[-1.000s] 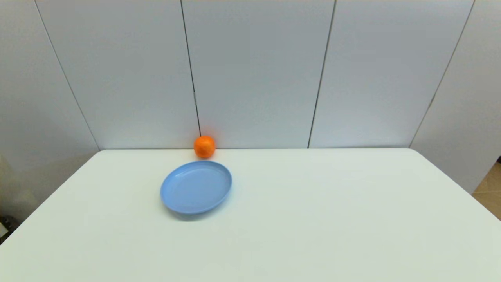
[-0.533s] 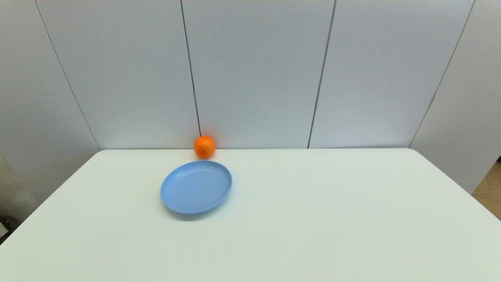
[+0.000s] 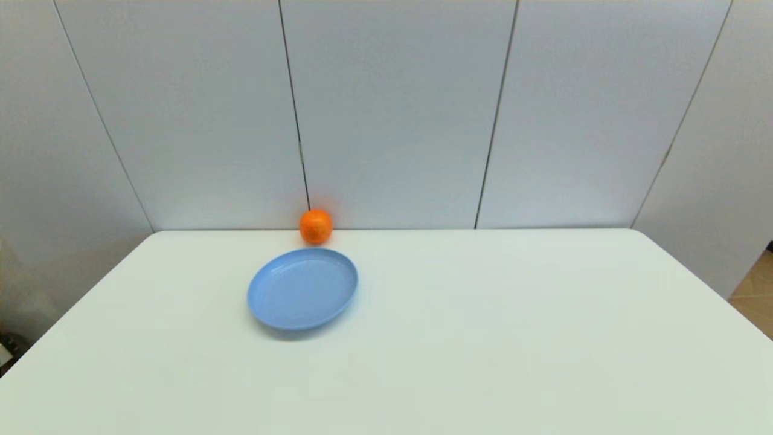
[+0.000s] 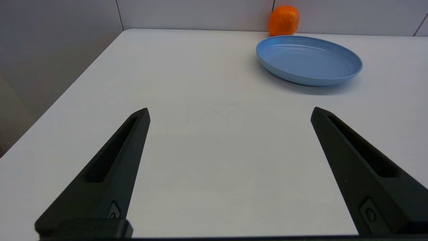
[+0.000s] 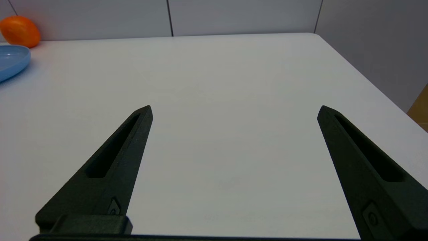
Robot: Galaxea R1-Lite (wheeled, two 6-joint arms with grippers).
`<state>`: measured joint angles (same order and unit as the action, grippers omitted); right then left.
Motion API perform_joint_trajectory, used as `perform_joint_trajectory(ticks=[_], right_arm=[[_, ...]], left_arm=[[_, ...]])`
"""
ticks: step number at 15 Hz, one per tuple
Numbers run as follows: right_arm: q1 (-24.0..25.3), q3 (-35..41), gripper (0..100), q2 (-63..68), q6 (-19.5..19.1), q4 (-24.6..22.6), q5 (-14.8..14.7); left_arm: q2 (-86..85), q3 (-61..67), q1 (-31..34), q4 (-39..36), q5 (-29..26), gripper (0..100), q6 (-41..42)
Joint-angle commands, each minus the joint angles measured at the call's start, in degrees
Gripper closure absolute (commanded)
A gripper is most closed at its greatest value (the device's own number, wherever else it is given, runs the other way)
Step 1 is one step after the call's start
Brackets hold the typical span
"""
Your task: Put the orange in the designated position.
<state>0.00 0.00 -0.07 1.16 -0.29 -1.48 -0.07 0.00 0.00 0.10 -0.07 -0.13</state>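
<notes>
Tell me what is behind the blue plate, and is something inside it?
Behind the plate sits the orange, near the table's far edge by the wall. The plate's inside is bare. Whether orange and plate touch cannot be told.

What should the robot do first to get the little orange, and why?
Probably reach the left gripper forward toward the orange. The orange sits at the far edge of the table by the wall, just behind the blue plate, on the robot's left side. Both grippers are open and hold nothing, and the right gripper looks farther from it.
</notes>
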Motion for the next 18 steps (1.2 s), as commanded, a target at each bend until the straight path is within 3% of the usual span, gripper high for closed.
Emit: perform_joint_trajectory(ticks=[1, 18], right_arm=[[0.0, -0.1, 0, 0.0, 0.1, 0.2, -0.4], [0.0, 0.0, 0, 0.0, 0.6, -0.1, -0.3]], left_arm=[[0.1, 0.1, 0.0, 0.0, 0.0, 0, 0.0], [0.1, 0.1, 0.0, 0.0, 0.0, 0, 0.0]])
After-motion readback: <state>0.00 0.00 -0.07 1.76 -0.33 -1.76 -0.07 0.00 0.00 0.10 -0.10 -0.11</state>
